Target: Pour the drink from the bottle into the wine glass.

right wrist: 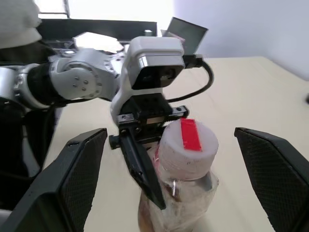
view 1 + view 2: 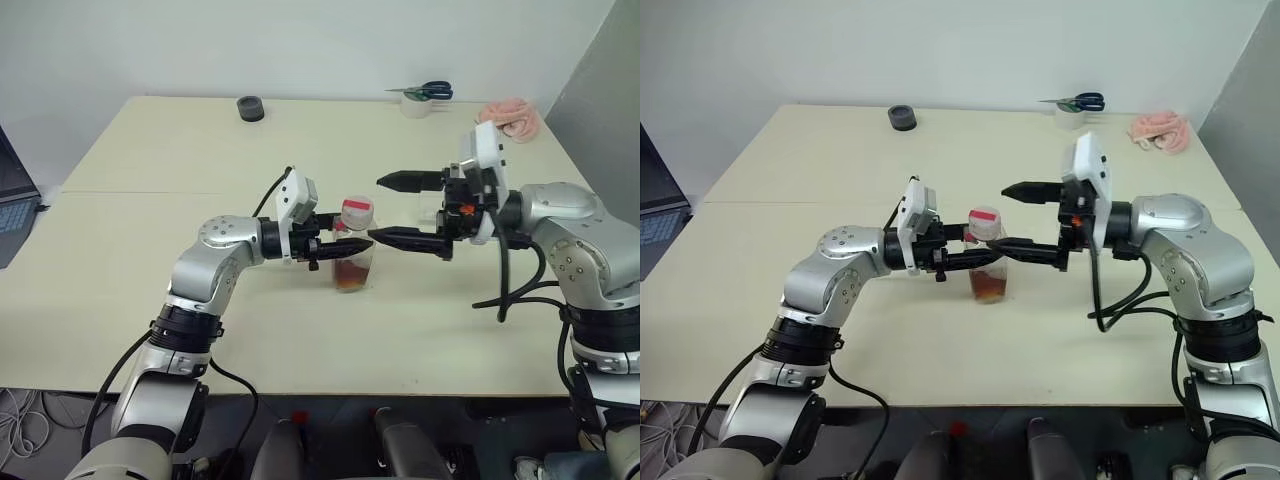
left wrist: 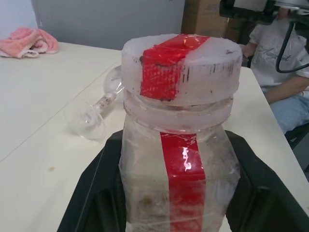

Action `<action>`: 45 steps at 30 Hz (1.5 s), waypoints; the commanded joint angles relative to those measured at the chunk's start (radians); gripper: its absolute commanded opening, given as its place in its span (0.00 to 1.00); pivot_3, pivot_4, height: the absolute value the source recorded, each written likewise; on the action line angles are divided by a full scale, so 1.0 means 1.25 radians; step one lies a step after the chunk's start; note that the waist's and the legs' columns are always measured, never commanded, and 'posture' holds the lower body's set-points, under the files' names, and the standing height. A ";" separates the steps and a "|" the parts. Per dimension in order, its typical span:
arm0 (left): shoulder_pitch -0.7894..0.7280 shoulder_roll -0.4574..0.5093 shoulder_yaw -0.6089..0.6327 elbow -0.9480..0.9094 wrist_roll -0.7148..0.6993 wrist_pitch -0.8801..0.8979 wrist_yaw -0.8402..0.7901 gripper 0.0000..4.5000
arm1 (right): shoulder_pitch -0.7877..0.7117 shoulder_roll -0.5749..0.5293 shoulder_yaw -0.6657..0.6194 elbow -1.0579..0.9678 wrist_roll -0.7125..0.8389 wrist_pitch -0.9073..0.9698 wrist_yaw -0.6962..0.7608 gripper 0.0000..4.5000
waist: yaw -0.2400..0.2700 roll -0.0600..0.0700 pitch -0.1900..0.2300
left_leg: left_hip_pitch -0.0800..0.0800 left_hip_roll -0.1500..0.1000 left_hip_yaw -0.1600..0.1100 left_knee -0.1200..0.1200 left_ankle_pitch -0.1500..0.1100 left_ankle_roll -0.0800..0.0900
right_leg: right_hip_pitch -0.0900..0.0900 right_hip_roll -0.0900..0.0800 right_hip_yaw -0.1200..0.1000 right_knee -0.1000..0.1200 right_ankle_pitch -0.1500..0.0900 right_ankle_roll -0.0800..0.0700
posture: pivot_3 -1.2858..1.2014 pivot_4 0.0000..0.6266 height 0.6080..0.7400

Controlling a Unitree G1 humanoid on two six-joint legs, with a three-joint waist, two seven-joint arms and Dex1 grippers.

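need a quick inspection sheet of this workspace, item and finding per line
surface: cream table, bare in front.
job's things: bottle upright at the table's middle, cap on, amber drink low inside; wine glass lying on its side beyond the bottle.
clutter: dark round object, white tape roll with scissors on it, pink cloth, all along the far edge.
grippers: left gripper shut on the bottle's body; right gripper open, fingers either side of the cap, not touching.
cables: black cable looping off the right arm.
surroundings: laptop at the left edge; seated person at the table's near right corner.
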 commanded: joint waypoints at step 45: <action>-0.006 -0.003 0.006 -0.021 0.006 -0.033 0.006 0.45 | 0.022 0.104 0.043 -0.077 -0.043 0.090 -0.226 1.00 | 0.000 0.000 0.000 | 0.000 0.000 0.000 0.000 0.000 0.000 | 0.000 0.000 0.000 0.000 0.000 0.000 | 0.52 0.24 1.00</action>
